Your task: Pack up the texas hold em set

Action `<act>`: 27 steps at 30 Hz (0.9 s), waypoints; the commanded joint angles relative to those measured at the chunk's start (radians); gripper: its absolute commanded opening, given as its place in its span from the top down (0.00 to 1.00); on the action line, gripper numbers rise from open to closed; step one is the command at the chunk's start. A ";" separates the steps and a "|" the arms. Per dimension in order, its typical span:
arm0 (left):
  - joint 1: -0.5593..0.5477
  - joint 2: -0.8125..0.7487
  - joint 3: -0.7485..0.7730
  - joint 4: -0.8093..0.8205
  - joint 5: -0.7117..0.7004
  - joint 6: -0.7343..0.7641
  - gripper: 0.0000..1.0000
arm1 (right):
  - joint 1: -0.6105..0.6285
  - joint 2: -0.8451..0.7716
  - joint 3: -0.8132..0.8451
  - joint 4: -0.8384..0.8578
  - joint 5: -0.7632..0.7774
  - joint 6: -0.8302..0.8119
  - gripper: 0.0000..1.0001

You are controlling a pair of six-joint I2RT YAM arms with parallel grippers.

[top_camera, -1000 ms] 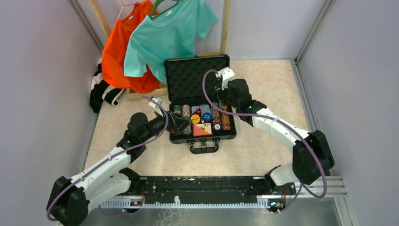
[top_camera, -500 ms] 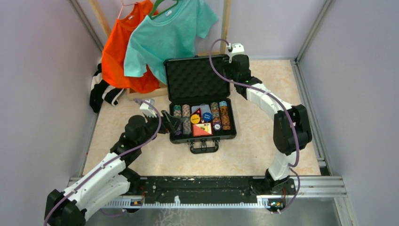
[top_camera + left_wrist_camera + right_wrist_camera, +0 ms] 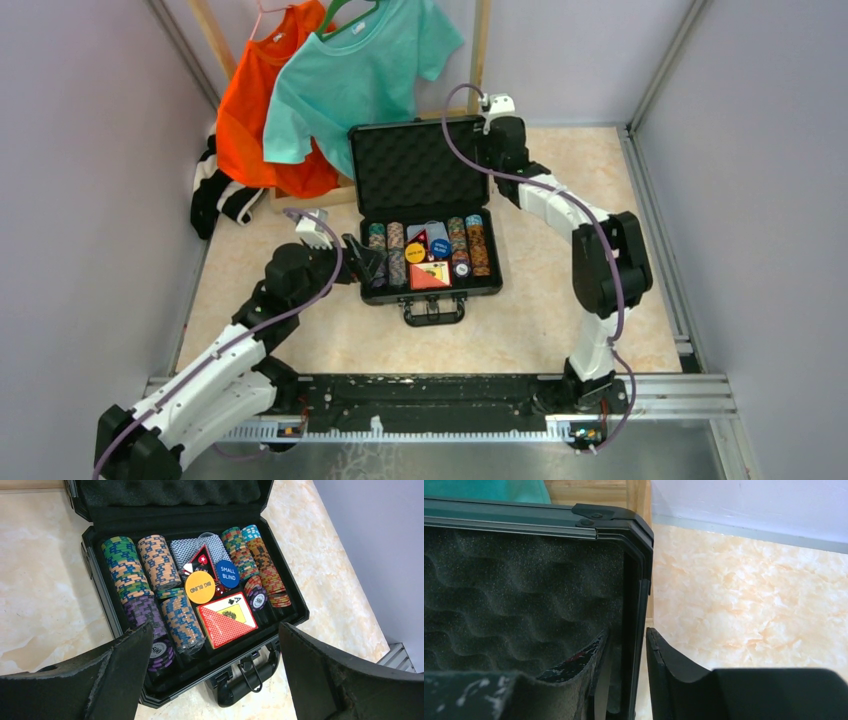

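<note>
The black briefcase (image 3: 372,292) lies open on the floor, its foam-lined lid (image 3: 415,165) standing up at the back. In its tray sit rows of multicoloured poker chips (image 3: 122,565), a red-orange card box (image 3: 227,625), a yellow button (image 3: 200,587), a blue button (image 3: 228,573) and a dark red die (image 3: 219,591). My left gripper (image 3: 216,630) hovers open just off the case's front left corner, well left of the handle (image 3: 245,680). My right gripper (image 3: 626,632) is closed in on the lid's upper right edge (image 3: 641,580). One finger presses the foam, the other hugs the outer wall.
An orange shirt (image 3: 255,110) and a teal shirt (image 3: 355,70) hang on a wooden rack just behind the lid. A black-and-white garment (image 3: 215,190) lies at the left. Grey walls close in on both sides, and the metal rail (image 3: 430,395) carries the arm bases.
My right arm swung from the tray's right side up to the lid's top right corner, and its jaws narrowed onto the edge. My left gripper drew back slightly to the left, still open.
</note>
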 commanded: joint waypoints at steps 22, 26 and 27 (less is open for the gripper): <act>0.003 -0.010 0.020 -0.001 0.001 0.017 0.01 | -0.042 0.038 0.043 0.107 -0.044 0.020 0.99; 0.002 -0.018 0.018 -0.001 0.002 0.017 0.01 | -0.042 0.018 0.021 0.124 -0.059 0.025 1.00; 0.002 -0.019 0.017 -0.002 0.002 0.017 0.01 | -0.042 0.013 0.014 0.129 -0.061 0.027 1.00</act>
